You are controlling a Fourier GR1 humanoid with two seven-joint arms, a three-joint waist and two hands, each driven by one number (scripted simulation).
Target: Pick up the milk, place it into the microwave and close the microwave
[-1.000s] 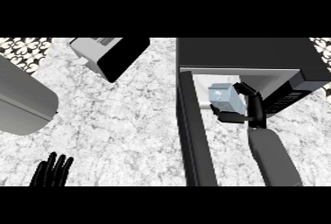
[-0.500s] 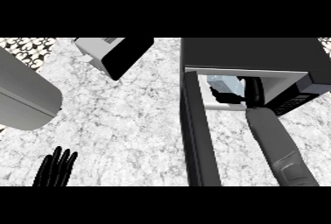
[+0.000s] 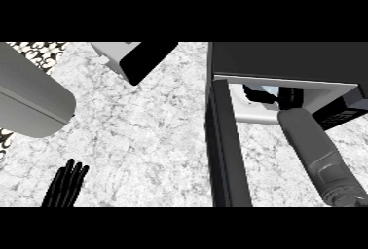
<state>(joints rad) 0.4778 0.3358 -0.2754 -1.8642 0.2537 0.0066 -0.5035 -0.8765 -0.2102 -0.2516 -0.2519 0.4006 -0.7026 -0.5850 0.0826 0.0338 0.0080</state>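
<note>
The microwave [image 3: 287, 61] stands at the right with its dark door [image 3: 226, 146] swung open toward me. My right forearm reaches into the cavity. My right hand [image 3: 287, 97] sits inside it, black fingers curled round the pale blue milk carton [image 3: 268, 89]. Only a small patch of the carton shows between the fingers; whether it rests on the cavity floor [image 3: 255, 114] is hidden. At the lower left edge, well away from the microwave, my left hand [image 3: 64, 185] rests with its fingers straight and holds nothing.
A large grey rounded object [image 3: 28, 102] fills the left side. A white and black box-like appliance [image 3: 137, 58] stands at the back centre. Marble counter [image 3: 144, 136] lies between them and the microwave door. The microwave's control panel [image 3: 338, 116] shows beside my forearm.
My right hand has carried the milk from the door opening deeper into the microwave cavity, so the carton is more hidden now. The left hand has stayed at the lower left.
</note>
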